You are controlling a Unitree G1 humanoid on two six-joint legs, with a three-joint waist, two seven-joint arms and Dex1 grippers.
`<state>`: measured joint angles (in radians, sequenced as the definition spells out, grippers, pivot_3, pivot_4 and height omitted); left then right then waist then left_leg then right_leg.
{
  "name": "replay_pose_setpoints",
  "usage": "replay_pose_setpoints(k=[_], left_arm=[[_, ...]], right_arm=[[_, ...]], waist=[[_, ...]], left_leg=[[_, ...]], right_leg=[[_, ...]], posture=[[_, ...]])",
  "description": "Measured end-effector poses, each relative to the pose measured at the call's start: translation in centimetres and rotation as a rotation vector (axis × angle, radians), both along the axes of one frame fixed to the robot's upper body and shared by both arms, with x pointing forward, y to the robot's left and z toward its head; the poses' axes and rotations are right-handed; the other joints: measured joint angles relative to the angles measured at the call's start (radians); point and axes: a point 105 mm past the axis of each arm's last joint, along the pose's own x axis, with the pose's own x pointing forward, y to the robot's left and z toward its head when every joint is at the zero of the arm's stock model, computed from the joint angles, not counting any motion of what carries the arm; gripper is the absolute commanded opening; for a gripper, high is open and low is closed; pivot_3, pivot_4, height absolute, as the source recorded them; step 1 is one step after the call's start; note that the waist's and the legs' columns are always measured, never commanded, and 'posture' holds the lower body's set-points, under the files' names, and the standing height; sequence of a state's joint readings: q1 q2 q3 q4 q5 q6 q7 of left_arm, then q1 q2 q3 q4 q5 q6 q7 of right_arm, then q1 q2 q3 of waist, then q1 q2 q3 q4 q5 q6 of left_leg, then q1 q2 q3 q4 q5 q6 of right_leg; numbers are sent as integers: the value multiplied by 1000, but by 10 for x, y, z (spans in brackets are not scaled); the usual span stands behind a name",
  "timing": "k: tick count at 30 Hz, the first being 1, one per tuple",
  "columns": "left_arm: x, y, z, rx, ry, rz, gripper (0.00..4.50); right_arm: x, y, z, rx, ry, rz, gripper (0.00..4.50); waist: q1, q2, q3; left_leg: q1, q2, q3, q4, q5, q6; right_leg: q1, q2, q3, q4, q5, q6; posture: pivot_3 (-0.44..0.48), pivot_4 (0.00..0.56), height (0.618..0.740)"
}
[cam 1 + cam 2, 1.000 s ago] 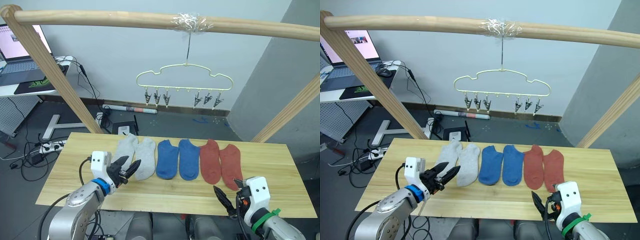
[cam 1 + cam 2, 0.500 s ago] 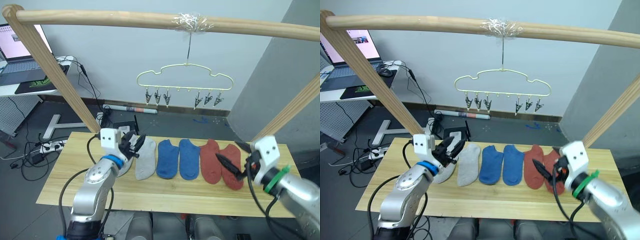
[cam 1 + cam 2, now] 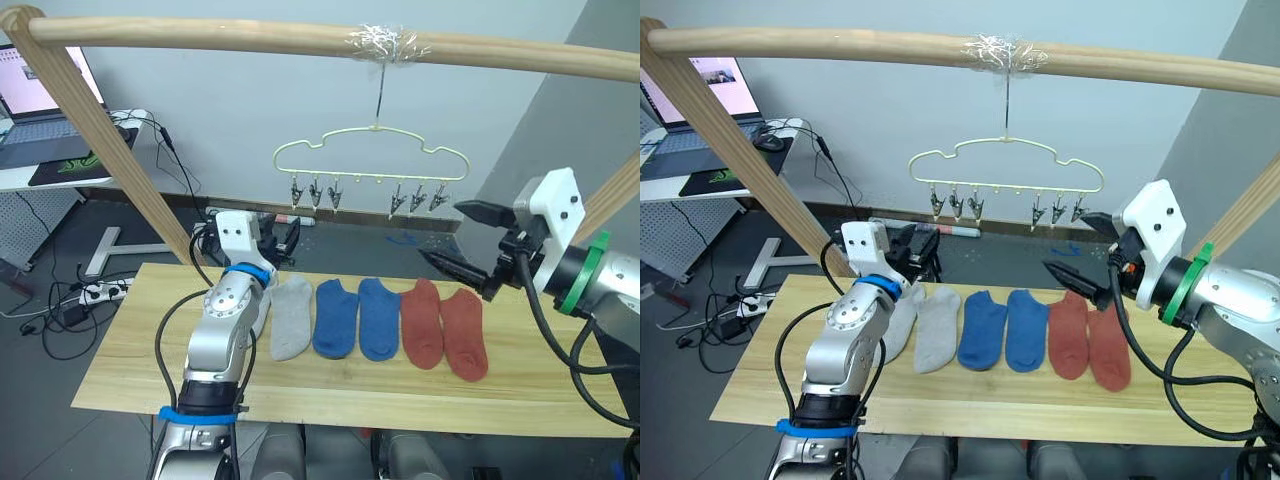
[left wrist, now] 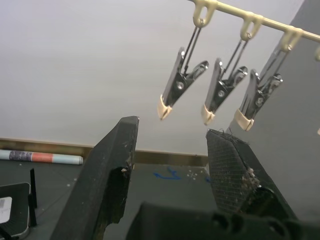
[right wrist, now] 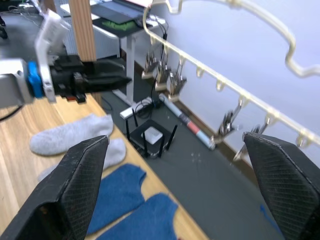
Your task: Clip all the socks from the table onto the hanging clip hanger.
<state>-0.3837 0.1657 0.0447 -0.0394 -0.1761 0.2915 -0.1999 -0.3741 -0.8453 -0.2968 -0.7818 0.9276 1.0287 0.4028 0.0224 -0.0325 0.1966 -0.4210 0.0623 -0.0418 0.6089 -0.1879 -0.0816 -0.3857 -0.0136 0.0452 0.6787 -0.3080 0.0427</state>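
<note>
Across the pale plank bench (image 3: pixel 130 370), as the left eye view had it, six socks lay side by side in a row: two grey socks (image 3: pixel 290 317) at the left, one mostly behind the left arm, two blue socks (image 3: pixel 357 318) in the middle, two rust red socks (image 3: pixel 442 328) at the right. Above and beyond them the clip hanger (image 3: pixel 370 158) hung by its hook from a thick wooden pole (image 3: pixel 250 38), its small clips (image 3: pixel 314 192) dangling in two groups with nothing in them. The left claw (image 3: pixel 272 240) was raised above the far left edge of the bench, holding nothing. The right claw (image 3: pixel 462 238) was up off the bench at the right, just below the hanger's right end, its two fingers spread wide and empty.

From the right eye view the scene was the same; a laptop (image 3: pixel 702 88) sat on a white desk far left.

Through the left wrist view, the left claw's black fingers (image 4: pixel 111 172) stood apart with nothing between them, pointing up near three clips on the hanger bar, not touching them.

Through the right wrist view, the right claw's fingers (image 5: pixel 80 172) gaped wide, with the hanger's row of clips ahead and the grey and blue socks on the bench below.
</note>
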Motion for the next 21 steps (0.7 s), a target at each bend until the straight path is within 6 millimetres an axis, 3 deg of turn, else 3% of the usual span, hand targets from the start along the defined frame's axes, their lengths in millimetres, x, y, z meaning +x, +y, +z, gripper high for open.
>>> replay_pose_setpoints(k=[21], left_arm=[[40,-12,22,6,-77,30,2413]], right_arm=[[-12,7,-8,36,39,-53,4500]], waist=[[-27,-2,6]], left_leg=[[-1,0,0,0,0,0]], right_leg=[[0,0,0,0,0,1]], posture=[[-39,210,740]])
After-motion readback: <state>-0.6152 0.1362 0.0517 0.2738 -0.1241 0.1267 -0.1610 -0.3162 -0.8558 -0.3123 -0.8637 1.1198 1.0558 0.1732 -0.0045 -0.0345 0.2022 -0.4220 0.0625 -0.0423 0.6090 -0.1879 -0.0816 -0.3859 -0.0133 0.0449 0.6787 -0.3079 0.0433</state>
